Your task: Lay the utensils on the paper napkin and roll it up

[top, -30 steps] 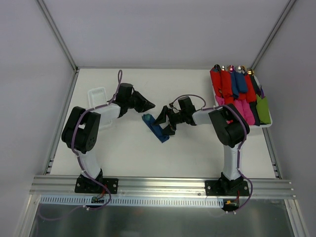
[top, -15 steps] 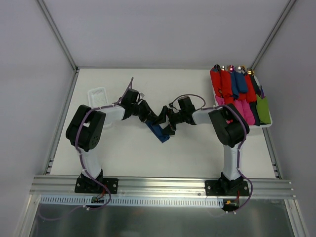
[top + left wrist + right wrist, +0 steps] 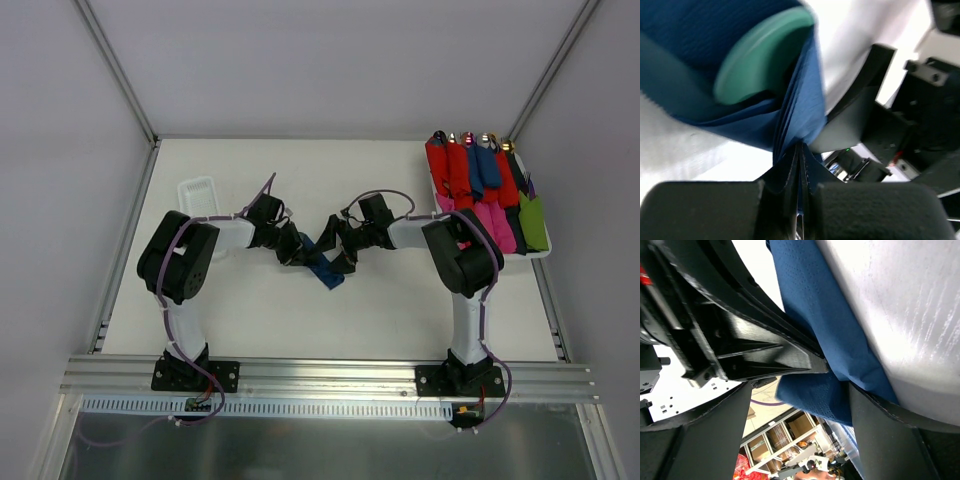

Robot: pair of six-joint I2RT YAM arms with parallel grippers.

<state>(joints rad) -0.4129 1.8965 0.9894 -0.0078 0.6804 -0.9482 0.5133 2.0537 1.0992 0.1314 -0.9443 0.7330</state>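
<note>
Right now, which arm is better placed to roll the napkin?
Left, likely: left gripper is shut on an edge of the paper napkin beside the utensil; right gripper shows no clear hold.

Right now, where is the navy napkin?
Top view: the paper napkin sits mid-table between the left fingers and the right fingers, the left pair pinching its edge.

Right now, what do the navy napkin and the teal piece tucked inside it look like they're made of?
Paper napkin: thin matte navy paper, judging by its fine dimpled embossing and soft folds. Utensil: smooth teal, slightly glossy, probably plastic; it is blurred, and only a rounded end shows inside the fold.
</note>
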